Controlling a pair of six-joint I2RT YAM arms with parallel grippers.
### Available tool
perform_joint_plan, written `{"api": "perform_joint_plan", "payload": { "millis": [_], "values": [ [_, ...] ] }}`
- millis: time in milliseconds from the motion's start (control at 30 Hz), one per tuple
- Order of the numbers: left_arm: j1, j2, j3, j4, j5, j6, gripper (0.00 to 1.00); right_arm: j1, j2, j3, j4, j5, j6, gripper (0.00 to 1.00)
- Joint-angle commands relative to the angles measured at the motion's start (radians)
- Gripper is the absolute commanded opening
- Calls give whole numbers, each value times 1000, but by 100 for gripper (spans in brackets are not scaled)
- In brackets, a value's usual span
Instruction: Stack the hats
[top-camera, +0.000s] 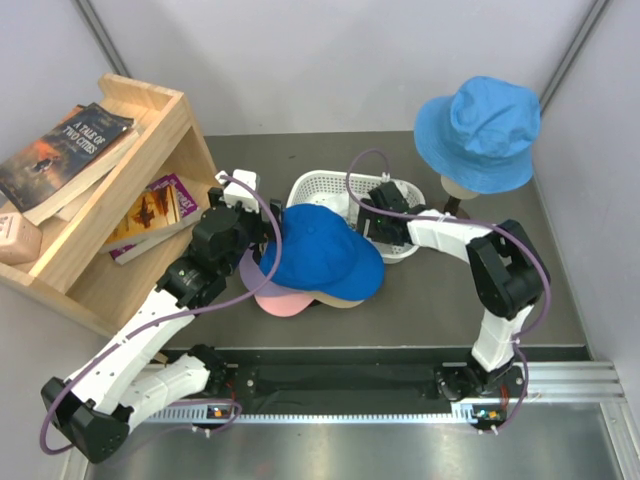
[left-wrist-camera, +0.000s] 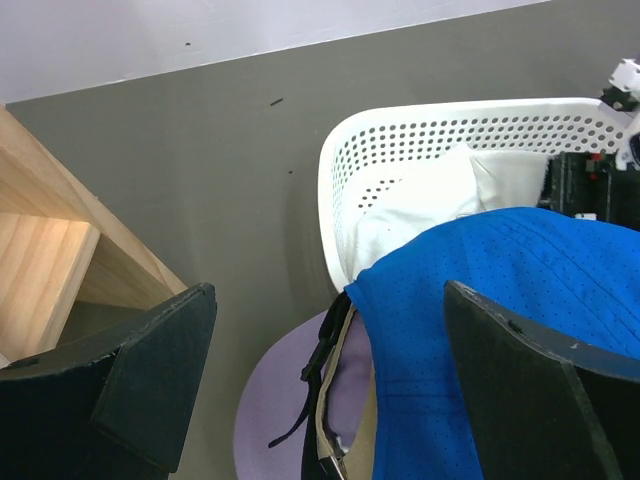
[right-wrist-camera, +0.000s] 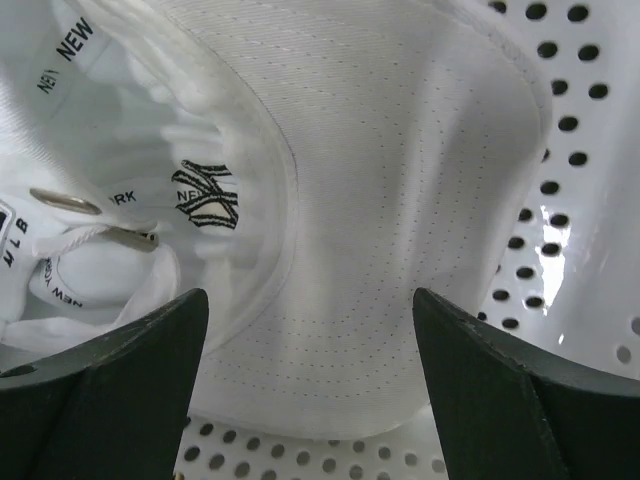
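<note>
Inside white cap (right-wrist-camera: 400, 200) — "NEW", "MLB", perhaps "YORK" — right gripper (right-wrist-camera: 310, 380) spread.

A royal blue cap (top-camera: 325, 250) of matt cloth, with stitched seams, tops a pile of soft fabric caps, with lavender (left-wrist-camera: 275, 410), pink (top-camera: 285, 305) and tan (top-camera: 345, 301) edges showing. A white cap (right-wrist-camera: 330, 200) of fine perforated weave, with stitched seams and printed cloth tape inside, lies in a white basket (right-wrist-camera: 580, 250) of glossy moulded plastic dotted with round holes. The table (top-camera: 440, 300) is a smooth, matt dark grey. The shelf (top-camera: 150, 110) is pale unfinished wood with visible grain; its books (top-camera: 70, 150) have paper covers. The bucket hat (top-camera: 480, 130) is matt blue cloth. The gripper fingers (right-wrist-camera: 110, 390) look like matt black plastic.
</note>
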Motion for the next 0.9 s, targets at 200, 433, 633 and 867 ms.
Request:
{"api": "perform_joint_plan", "payload": {
  "millis": [200,433,633,867],
  "values": [
    [1,22,-6,63,16,-3,99,-11,197,162,-31,176,2,84],
    [3,25,-9,65,4,6,99,-51,232,256,-28,211,-49,84],
    [1,22,-11,65,-5,9,99,-56,93,200,-47,208,-84,93],
    [1,25,-9,65,1,6,99,-62,30,140,-84,181,-67,95]
  ]
}}
